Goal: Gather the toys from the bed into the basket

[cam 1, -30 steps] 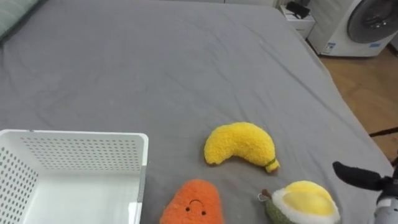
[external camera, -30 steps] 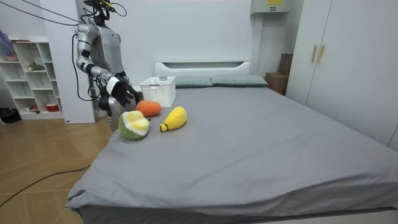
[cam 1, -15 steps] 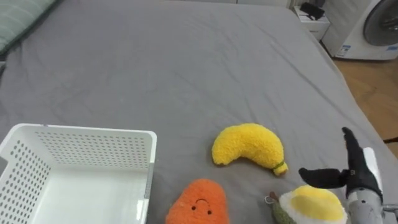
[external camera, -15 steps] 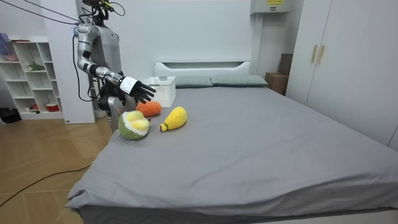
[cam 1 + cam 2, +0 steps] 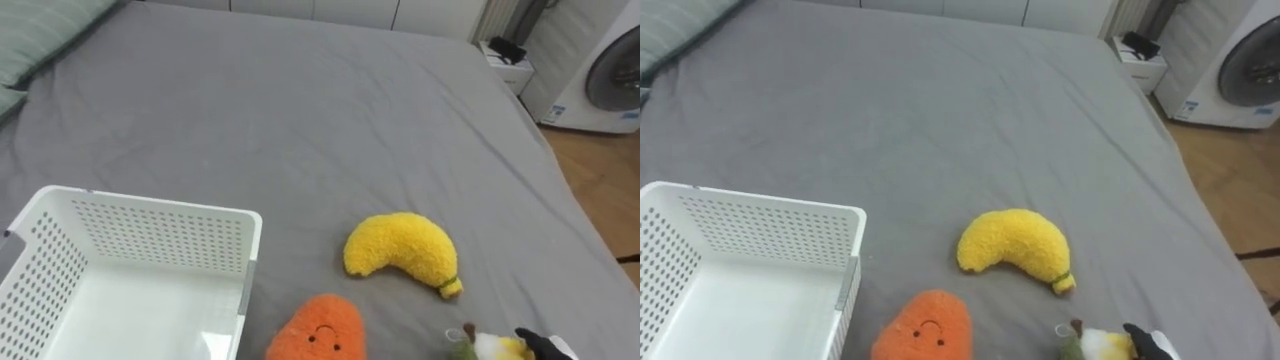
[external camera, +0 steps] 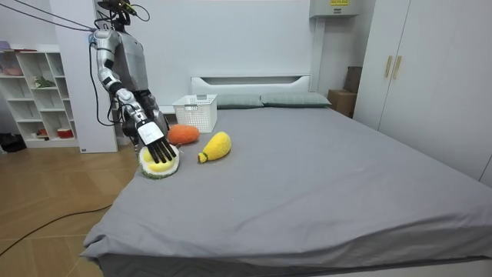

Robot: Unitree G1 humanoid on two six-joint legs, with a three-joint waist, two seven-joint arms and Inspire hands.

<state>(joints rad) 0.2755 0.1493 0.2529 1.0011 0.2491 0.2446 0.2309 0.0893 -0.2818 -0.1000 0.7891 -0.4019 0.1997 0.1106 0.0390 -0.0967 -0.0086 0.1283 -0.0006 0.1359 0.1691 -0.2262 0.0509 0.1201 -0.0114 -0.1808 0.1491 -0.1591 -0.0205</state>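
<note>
Three plush toys lie near the bed's (image 5: 330, 130) close edge. A yellow banana (image 5: 400, 254) rests in the middle, an orange carrot with a face (image 5: 315, 328) lies beside the white basket (image 5: 150, 232), and a green-and-yellow fruit half (image 5: 482, 348) sits at the bottom right. My right hand (image 5: 538, 344) lies on that fruit half with straight, spread fingers; in the room view the right hand (image 6: 151, 137) covers the top of the fruit half (image 6: 159, 165). The basket holds nothing that I can see.
I stand at the bed's side, near its head corner, on the room view's left. Pillows (image 6: 292, 99) lie at the headboard. A washing machine (image 5: 610, 80) and wooden floor (image 5: 600, 170) lie beyond the bed's foot end. A white shelf (image 6: 34, 92) stands behind me.
My right hand has come down from above the fruit half onto it, fingers still straight. The head camera has shifted, so the toys sit lower in the picture.
</note>
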